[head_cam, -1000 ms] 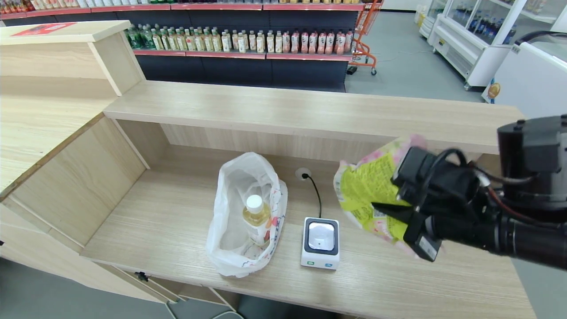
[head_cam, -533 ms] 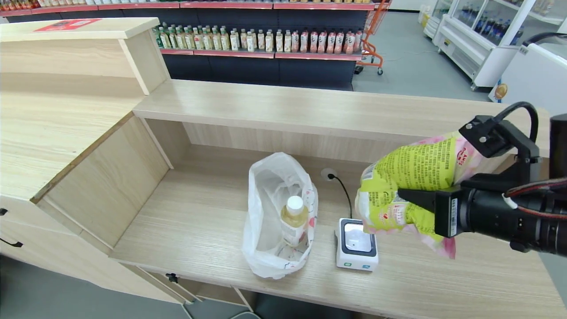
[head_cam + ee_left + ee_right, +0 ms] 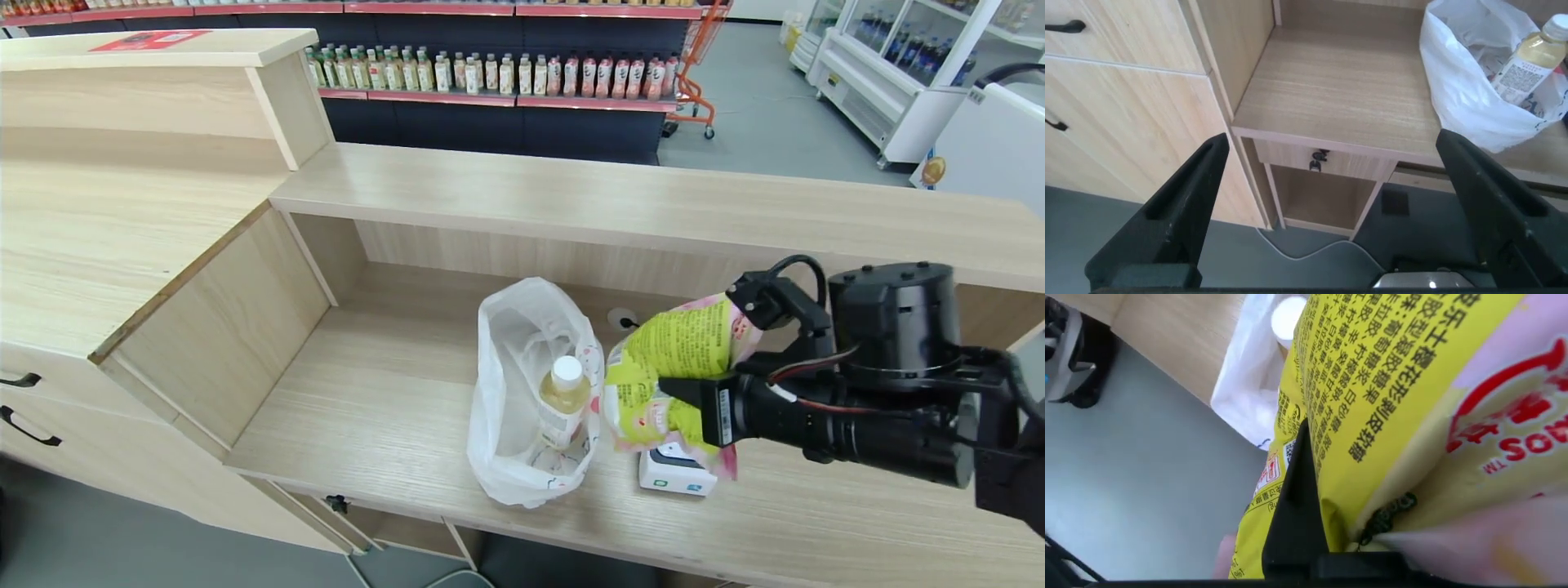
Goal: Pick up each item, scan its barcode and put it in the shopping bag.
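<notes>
A shop: shelves of bottled drinks (image 3: 490, 73) stand far beyond the right end effector (image 3: 694, 367), glass-fronted fridges (image 3: 890, 73) to its right, a barcode scanner (image 3: 673, 478) beneath it.

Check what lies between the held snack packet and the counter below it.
In the head view, the white barcode scanner sits on the counter under the snack packet held by the right gripper.
</notes>
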`<state>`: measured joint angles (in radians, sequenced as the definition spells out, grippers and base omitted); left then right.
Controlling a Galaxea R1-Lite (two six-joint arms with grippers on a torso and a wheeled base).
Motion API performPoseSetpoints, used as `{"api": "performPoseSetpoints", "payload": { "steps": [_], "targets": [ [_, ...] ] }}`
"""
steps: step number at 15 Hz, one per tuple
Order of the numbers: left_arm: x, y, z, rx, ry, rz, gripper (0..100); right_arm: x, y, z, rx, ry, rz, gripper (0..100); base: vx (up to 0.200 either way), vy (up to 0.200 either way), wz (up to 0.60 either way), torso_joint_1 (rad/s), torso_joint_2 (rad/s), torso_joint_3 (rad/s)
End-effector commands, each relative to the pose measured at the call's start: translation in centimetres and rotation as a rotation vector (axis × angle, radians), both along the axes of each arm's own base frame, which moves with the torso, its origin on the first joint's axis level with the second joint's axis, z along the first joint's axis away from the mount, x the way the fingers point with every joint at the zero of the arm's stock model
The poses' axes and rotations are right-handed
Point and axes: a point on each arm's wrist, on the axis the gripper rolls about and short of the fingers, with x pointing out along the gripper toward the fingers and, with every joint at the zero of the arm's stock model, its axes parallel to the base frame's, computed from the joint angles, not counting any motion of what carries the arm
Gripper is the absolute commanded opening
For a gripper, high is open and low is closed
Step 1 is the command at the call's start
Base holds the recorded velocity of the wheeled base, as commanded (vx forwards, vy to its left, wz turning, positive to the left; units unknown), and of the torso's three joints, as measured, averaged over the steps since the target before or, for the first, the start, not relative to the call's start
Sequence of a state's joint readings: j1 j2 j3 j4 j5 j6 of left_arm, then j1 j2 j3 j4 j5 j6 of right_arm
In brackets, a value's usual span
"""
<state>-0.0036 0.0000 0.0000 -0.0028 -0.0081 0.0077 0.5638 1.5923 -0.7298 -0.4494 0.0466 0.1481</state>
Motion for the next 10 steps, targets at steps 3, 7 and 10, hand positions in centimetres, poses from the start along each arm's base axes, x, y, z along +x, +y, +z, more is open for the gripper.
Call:
{"api": "performPoseSetpoints", "payload": {
  "steps": [3, 7, 10],
  "targets": [
    [0.0, 0.0, 0.0, 0.0, 0.0, 0.001, 100, 1.9, 1.4, -3.7, -0.041, 0.103, 0.036, 0, 0.0, 0.0, 0.0, 0.0, 0.0, 0.0],
    [0.0, 0.0, 0.0, 0.002, 0.0, 0.001, 100, 3.1, 2.9, -5.7, -0.027, 0.106, 0.083, 0, 0.0, 0.0, 0.0, 0.0, 0.0, 0.0],
    [0.0, 0.0, 0.0, 0.002, 0.0, 0.001, 100, 3.7, 4.0, -6.9, -0.019, 0.101, 0.113, 0, 0.0, 0.0, 0.0, 0.0, 0.0, 0.0]
  ]
}}
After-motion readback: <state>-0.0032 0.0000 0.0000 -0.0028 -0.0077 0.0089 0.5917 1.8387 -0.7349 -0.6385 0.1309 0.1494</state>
